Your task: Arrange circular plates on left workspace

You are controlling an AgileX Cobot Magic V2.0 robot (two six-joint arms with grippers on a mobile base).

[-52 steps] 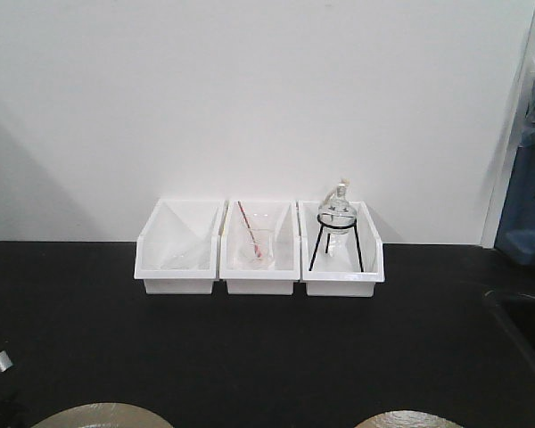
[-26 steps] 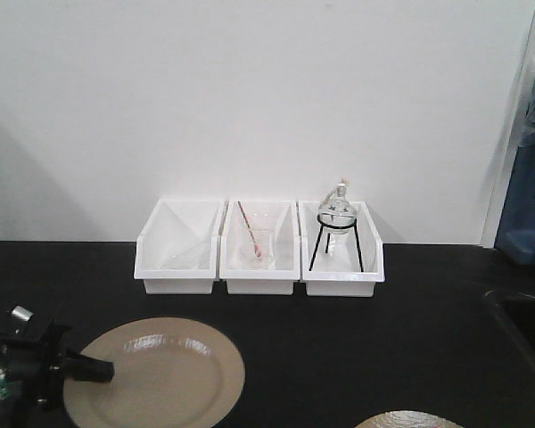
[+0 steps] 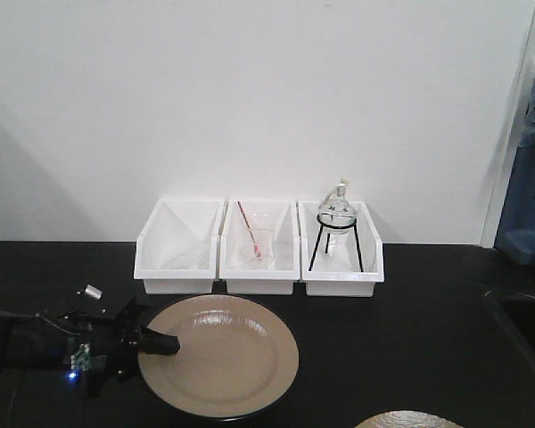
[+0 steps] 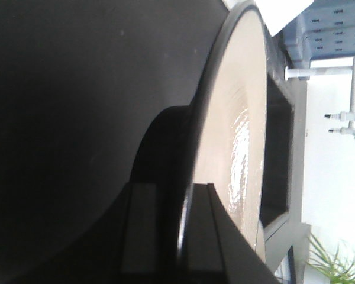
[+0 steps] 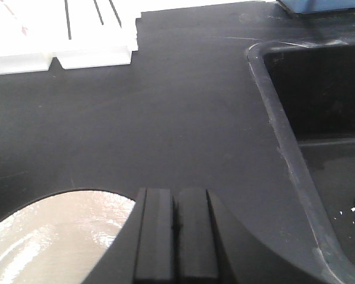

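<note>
One tan circular plate [image 3: 223, 357] lies level over the black countertop of the left workspace [image 3: 401, 330], just in front of the white bins. My left gripper [image 3: 165, 341] is shut on its left rim. In the left wrist view the plate [image 4: 242, 118] shows edge-on, its dark rim pinched in the left gripper [image 4: 180, 189]. Whether it rests on the counter I cannot tell. A second circular plate [image 3: 415, 419] peeks in at the bottom edge, right of centre. In the right wrist view that plate [image 5: 53, 236] lies left of my right gripper [image 5: 176, 192], which is shut on nothing.
Three white bins stand in a row at the back wall: the left one [image 3: 178, 250], the middle one [image 3: 259, 254] holding glassware, and the right one [image 3: 341, 263] with a flask on a black tripod. A recessed black sink [image 3: 526, 330] [image 5: 319, 89] lies at the right.
My left arm has come in from the lower left and carried the plate forward and to the right, up to the bins. The second plate has stayed at the bottom edge.
</note>
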